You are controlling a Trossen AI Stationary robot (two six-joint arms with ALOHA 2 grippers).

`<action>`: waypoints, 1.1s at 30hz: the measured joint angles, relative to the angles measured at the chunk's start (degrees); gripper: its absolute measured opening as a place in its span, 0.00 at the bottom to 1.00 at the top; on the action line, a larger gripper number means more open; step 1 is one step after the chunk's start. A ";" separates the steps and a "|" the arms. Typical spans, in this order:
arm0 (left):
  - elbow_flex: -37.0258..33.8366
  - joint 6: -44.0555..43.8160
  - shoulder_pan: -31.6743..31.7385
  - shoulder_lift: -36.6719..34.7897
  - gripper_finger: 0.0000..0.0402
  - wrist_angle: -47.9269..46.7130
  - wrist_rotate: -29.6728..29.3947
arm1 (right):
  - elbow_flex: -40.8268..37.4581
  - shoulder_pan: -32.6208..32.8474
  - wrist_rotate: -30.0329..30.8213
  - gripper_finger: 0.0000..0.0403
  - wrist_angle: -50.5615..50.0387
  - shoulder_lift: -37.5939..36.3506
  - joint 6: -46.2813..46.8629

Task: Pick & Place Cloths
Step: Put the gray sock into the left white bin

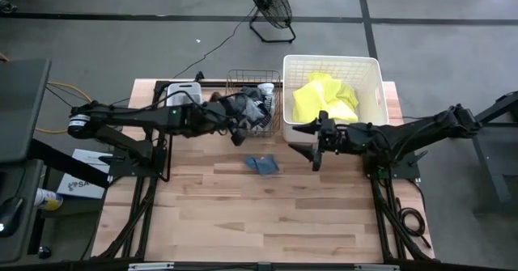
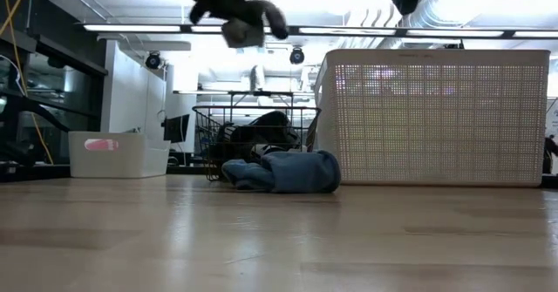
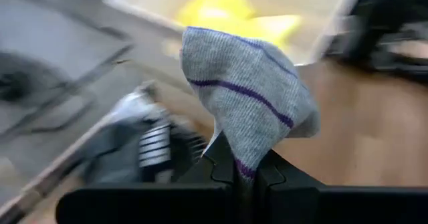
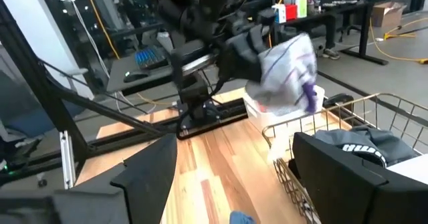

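My left gripper (image 1: 239, 127) reaches from the table's left to the copper wire basket (image 1: 254, 101) and is shut on a grey cloth with purple stripes (image 3: 247, 97), held high above the table (image 2: 247, 26). The basket holds dark cloths, one black with white print (image 4: 361, 148). A grey-blue cloth (image 1: 262, 164) lies bunched on the table in front of the basket (image 2: 283, 171). Neon-yellow cloth (image 1: 324, 99) lies in the large white tub (image 1: 374, 77). My right gripper (image 4: 247, 190) is open and hovers by that tub's near left corner (image 1: 316, 148). My left gripper pinches the grey striped cloth between its two fingers at a bunched end (image 3: 245, 165). How many layers it has cannot be told. The cloth is lifted clear, bunched into a lump at the fingertips (image 4: 289, 70), above the basket's near edge.
A small white tub (image 2: 118, 155) with a pink piece stands at the far left, beside the basket. The large latticed tub (image 2: 436, 118) stands at the far right. Bare wooden table (image 1: 267, 214) spreads across the near half. A fan (image 1: 269, 4) stands on the floor beyond.
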 joint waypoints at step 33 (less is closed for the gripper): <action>-5.51 -16.77 30.48 0.00 0.01 -43.29 -8.23 | 0.00 0.00 13.53 0.72 -1.43 0.00 4.25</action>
